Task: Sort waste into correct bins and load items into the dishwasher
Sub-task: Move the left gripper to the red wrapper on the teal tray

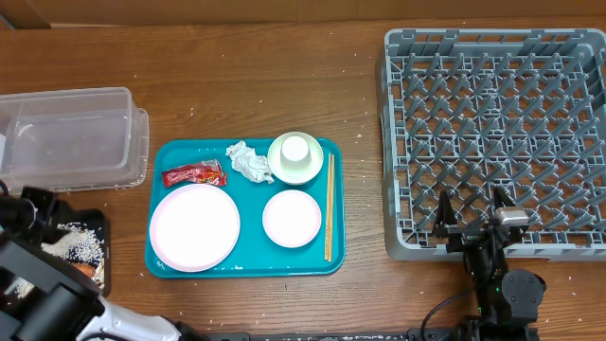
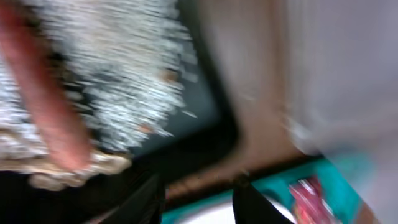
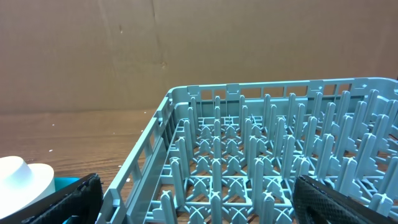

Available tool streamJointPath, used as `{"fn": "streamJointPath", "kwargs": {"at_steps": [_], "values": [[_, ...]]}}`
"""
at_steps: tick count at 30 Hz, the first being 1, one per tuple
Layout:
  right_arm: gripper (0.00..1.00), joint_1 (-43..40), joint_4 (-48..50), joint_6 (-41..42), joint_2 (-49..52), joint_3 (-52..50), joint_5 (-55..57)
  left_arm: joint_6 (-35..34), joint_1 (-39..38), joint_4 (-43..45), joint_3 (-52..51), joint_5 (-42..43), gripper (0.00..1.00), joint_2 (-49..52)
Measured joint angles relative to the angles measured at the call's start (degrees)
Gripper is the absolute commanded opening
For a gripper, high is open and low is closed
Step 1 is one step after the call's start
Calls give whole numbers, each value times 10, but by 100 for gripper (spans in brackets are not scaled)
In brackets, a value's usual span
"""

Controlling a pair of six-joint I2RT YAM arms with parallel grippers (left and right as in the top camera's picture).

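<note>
At 8 o'clock on the desk, our left gripper hangs by a corner of the black tray, fingers apart with nothing between them. Rice scraps and the orange stick lie in that tray. At 5 o'clock our right gripper gapes wide and empty at the near rim of the rack.

On the teal tray, the red wrapper lies at 10 o'clock, just beyond the plate, and the napkin lies near 12. We judge both light. The wrapper looks slick and crinkly, best pinched across its middle. The napkin looks soft, best taken by a raised fold. The clear tub sits at 9 o'clock.
</note>
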Motion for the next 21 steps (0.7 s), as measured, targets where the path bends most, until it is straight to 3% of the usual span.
{"fn": "streamJointPath", "kwargs": {"at_steps": [7, 8, 10, 14, 16, 21], "values": [[100, 0, 0, 0, 0, 0, 0, 22, -118, 2, 9, 62, 49, -114], [100, 0, 0, 0, 0, 0, 0, 24, -145, 4, 12, 64, 59, -124], [100, 0, 0, 0, 0, 0, 0, 29, -202, 12, 15, 67, 99, -135], [100, 0, 0, 0, 0, 0, 0, 28, -304, 37, 15, 67, 100, -127], [100, 0, 0, 0, 0, 0, 0, 27, -349, 52, 15, 66, 88, -118], [100, 0, 0, 0, 0, 0, 0, -12, -444, 73, 15, 13, 80, -83]]}}
